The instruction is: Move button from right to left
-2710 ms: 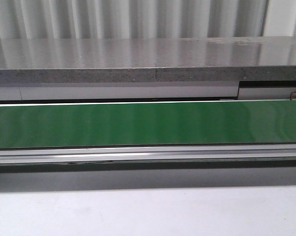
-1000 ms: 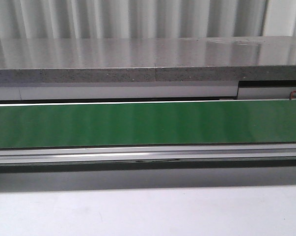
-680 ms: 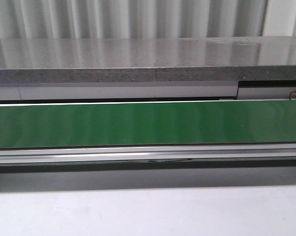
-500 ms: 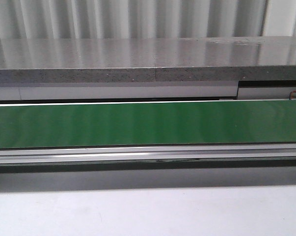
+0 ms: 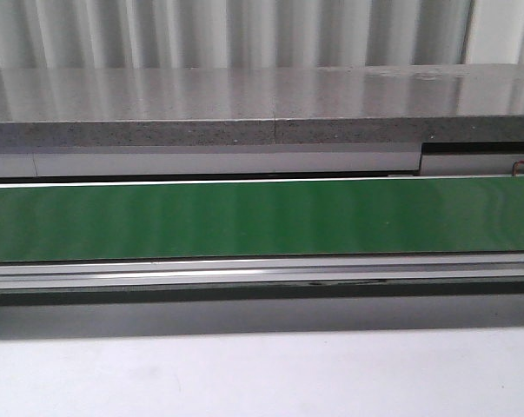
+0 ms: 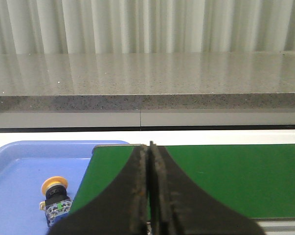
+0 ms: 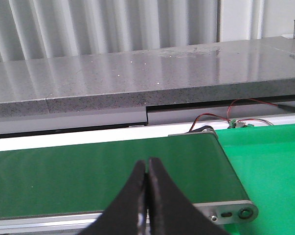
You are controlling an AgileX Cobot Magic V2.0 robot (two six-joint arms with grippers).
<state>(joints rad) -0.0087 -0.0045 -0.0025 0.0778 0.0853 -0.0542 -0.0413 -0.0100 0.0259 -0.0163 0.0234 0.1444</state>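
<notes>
The button (image 6: 54,198) lies in a blue tray (image 6: 20,171) beside the left end of the green conveyor belt (image 5: 262,219), so the move looks done, though whether more buttons are due I cannot tell. Both the left end effector (image 6: 149,196) and the right end effector (image 7: 146,196) are closed and empty. Behind runs a grey speckled counter (image 5: 244,113) and corrugated wall (image 5: 227,30).
</notes>
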